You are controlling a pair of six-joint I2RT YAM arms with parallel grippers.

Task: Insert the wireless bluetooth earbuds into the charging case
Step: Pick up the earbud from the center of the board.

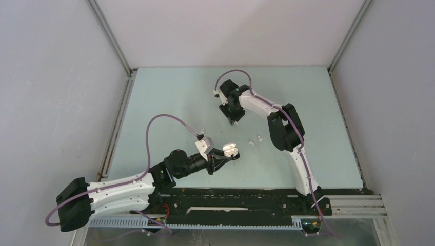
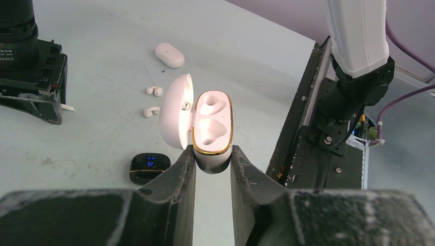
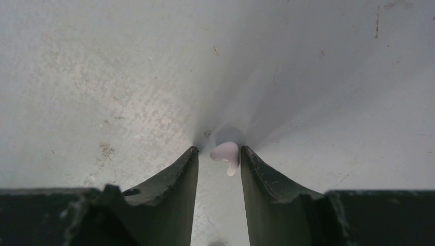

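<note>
An open white charging case point(image 2: 213, 123) with a gold rim is held above the table, and my left gripper point(image 2: 213, 151) is shut on its lower body. Its lid point(image 2: 174, 110) is swung to the left and both pockets are empty. From above the case point(image 1: 232, 149) shows at the tip of the left gripper point(image 1: 225, 156). My right gripper point(image 3: 219, 149) points down at the table with its jaws either side of one white earbud point(image 3: 225, 152). The earbud touches the right finger, with a gap at the left one. Two more white earbuds point(image 2: 154, 90) point(image 2: 150, 111) lie on the table.
A closed white case point(image 2: 170, 55) lies beyond the loose earbuds. A black case point(image 2: 149, 167) with a lit blue display sits near my left fingers. The right arm's base point(image 2: 354, 77) stands close on the right. The loose earbuds point(image 1: 255, 140) lie between the two arms.
</note>
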